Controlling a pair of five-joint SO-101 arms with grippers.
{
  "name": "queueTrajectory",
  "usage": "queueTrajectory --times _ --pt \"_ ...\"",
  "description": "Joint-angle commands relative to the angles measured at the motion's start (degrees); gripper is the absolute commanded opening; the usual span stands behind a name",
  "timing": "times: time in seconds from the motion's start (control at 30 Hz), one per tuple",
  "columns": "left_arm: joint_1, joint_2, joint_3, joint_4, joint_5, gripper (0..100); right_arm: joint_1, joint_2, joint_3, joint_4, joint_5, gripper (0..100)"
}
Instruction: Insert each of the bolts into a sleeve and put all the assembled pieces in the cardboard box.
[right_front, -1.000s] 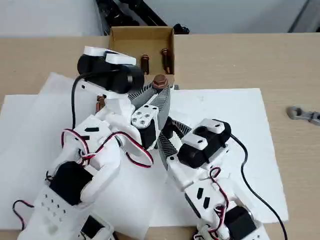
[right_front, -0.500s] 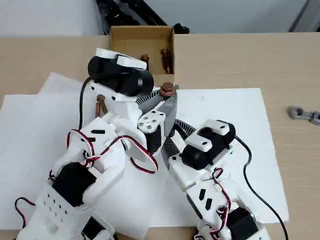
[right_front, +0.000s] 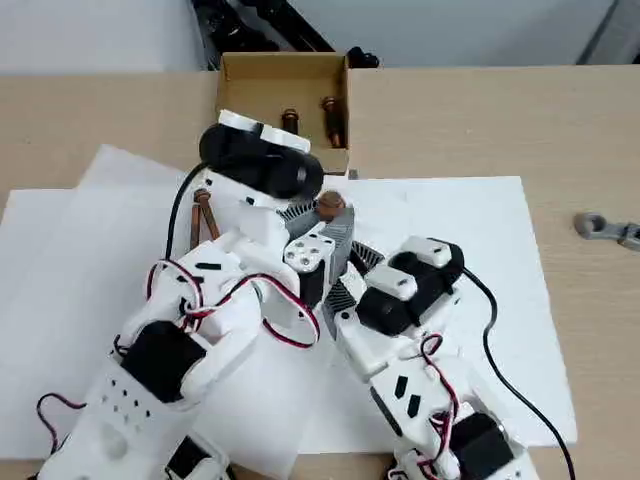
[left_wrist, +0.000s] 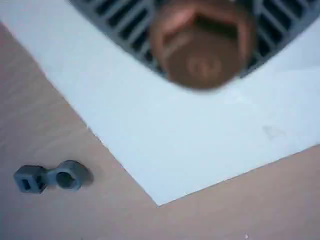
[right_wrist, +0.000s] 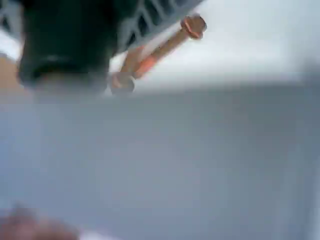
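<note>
In the high view my left gripper (right_front: 330, 212) is shut on a copper bolt (right_front: 330, 204), held head-up over the white sheet just in front of the cardboard box (right_front: 236, 72). The left wrist view shows the bolt's head (left_wrist: 202, 47) between ribbed grey fingers (left_wrist: 115, 20). Two assembled copper pieces (right_front: 290, 122) (right_front: 330, 118) stand inside the box. Loose bolts (right_front: 200, 213) lie on the sheet beside the left arm, and they appear again in the right wrist view (right_wrist: 160, 50). My right gripper (right_front: 345, 270) sits low on the sheet close in front of the left one.
A small grey metal piece (right_front: 604, 228) lies on the bare wood to the right of the white sheet (right_front: 470, 215), and also appears in the left wrist view (left_wrist: 50, 177). Dark equipment stands behind the box. The two arms crowd the middle of the sheet.
My left arm has swung right and back from the box, carrying the bolt from the box's front edge to over the sheet. The right arm has barely shifted.
</note>
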Motion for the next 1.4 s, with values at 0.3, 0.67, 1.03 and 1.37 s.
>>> queueTrajectory --times 0.3,0.67,1.03,1.37 --pt "-2.37 0.00 -7.87 9.85 2.37 17 -0.13 -0.22 -0.79 -1.36 0.53 0.4" --pt "-19.08 -0.53 -13.85 11.69 -16.35 1 5.32 19.12 -15.56 -6.99 0.53 0.4" --pt "-29.19 -0.53 -13.41 18.29 -16.44 1 9.36 56.04 -33.93 -24.75 0.18 0.4" --pt "-34.90 -0.53 -13.41 24.97 -16.62 1 14.20 90.77 -59.16 -30.99 0.18 0.4"
